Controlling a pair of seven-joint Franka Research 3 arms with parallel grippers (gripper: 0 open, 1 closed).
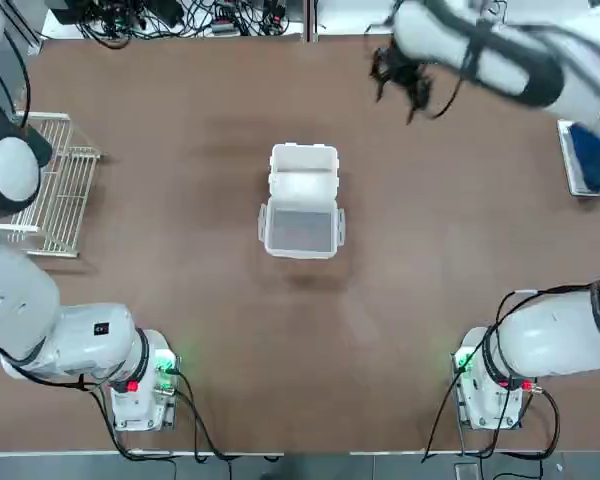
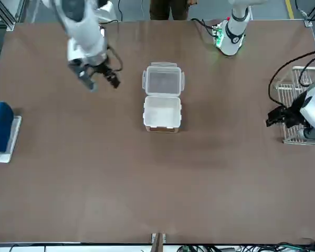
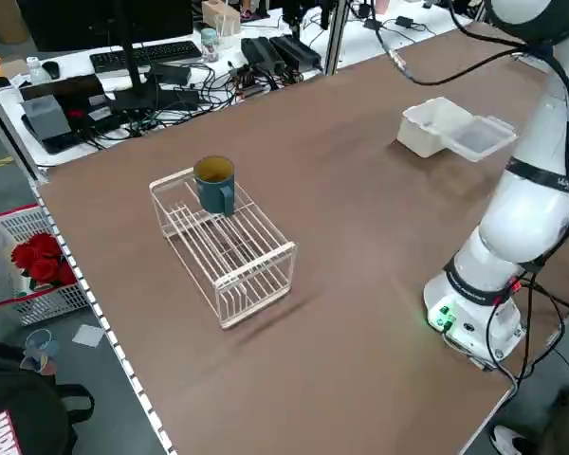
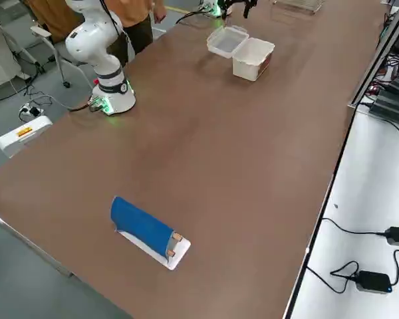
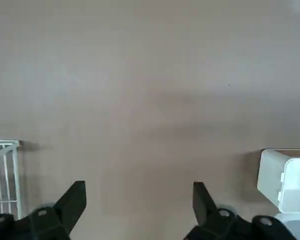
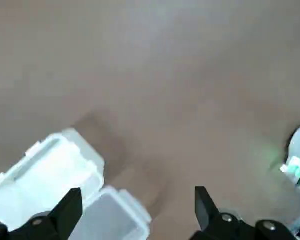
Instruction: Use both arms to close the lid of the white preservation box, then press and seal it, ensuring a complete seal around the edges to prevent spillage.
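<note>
The white preservation box (image 1: 303,168) stands open in the middle of the table, empty. Its lid (image 1: 300,230) lies flat on the table on the side nearer the arms' bases, still joined to it; box (image 2: 161,113) and lid (image 2: 163,81) also show in the front view. My right gripper (image 1: 400,76) hangs open above the table, beyond the box and to its right, apart from it. In the right wrist view the box (image 6: 42,177) lies past that open gripper (image 6: 135,207). My left gripper (image 2: 279,116) is open, off to the left beside the wire rack, holding nothing (image 5: 137,200).
A cream wire rack (image 1: 55,185) sits at the table's left with a teal mug (image 3: 214,185) on it. A blue roll on a white holder (image 1: 590,155) lies at the far right edge. A person (image 2: 168,8) stands behind the arms' bases.
</note>
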